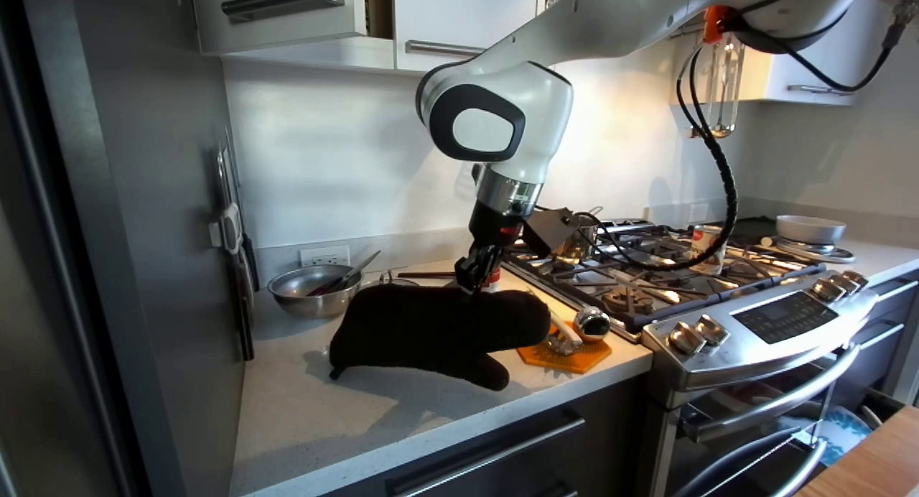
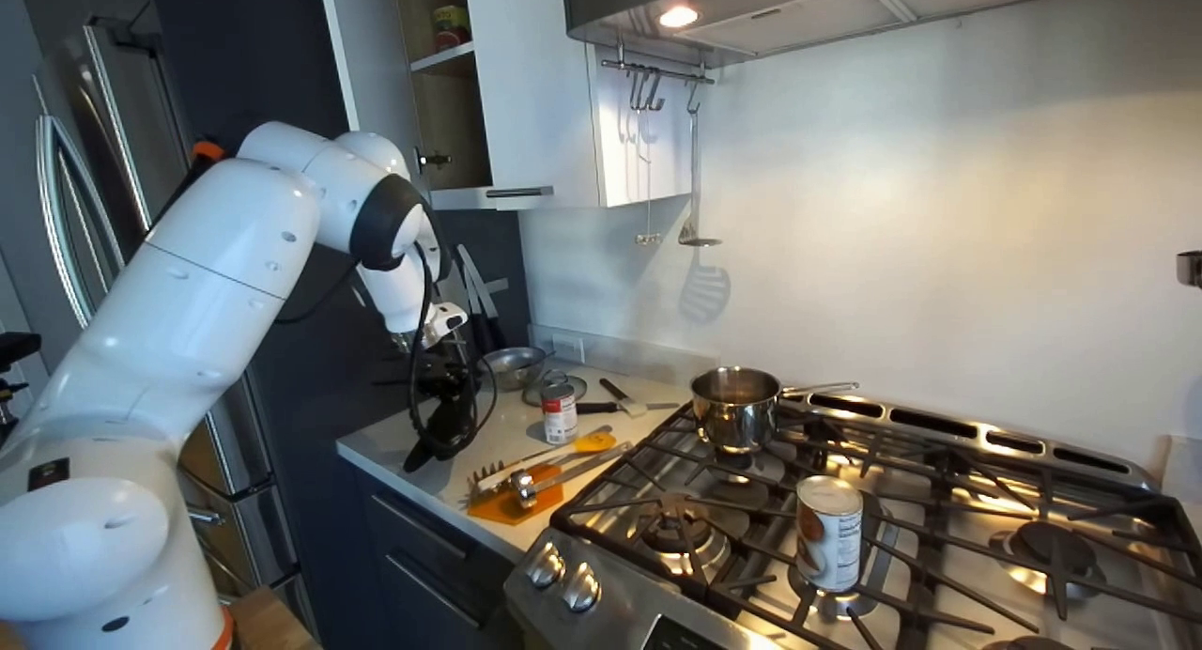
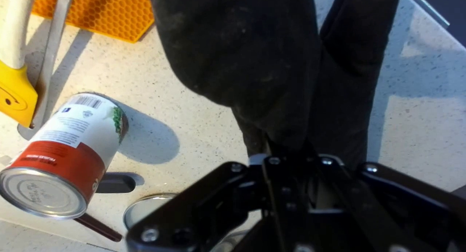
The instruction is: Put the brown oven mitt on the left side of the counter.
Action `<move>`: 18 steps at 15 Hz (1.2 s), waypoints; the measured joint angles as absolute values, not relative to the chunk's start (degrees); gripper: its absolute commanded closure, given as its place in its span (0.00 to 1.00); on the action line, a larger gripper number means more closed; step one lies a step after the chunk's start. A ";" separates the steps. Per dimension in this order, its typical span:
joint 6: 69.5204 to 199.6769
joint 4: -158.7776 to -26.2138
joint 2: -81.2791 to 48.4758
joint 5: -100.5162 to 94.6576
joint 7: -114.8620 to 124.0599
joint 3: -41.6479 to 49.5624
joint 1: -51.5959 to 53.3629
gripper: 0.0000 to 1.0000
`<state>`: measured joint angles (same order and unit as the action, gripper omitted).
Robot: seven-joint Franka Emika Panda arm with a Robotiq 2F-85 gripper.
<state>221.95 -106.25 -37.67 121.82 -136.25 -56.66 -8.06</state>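
The brown oven mitt (image 1: 431, 332) looks almost black and hangs sideways above the counter (image 1: 309, 425), cuff toward the left and thumb lobe lower right. Its shadow falls on the slab below. My gripper (image 1: 468, 287) has its jaws pinched on the upper edge of the fabric. In the wrist view the mitt (image 3: 255, 62) fills the upper middle, and its folds run in between the fingertips of my gripper (image 3: 291, 153). The mitt (image 2: 446, 429) is partly behind cables in an exterior view, where the fingertips cannot be made out.
A steel bowl (image 1: 316, 289) stands behind the mitt, by a tall grey panel (image 1: 158, 231) carrying knives. To the right are an orange trivet (image 1: 592, 357) with utensils, a can (image 2: 560, 413) and the gas stove (image 2: 676, 537) with a pot (image 2: 737, 406) and another can (image 2: 830, 533).
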 measured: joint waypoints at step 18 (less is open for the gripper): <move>237.93 -99.20 -21.28 128.95 -125.80 -36.41 2.06 0.00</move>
<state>237.93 -99.20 -21.28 128.95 -125.80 -36.41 2.06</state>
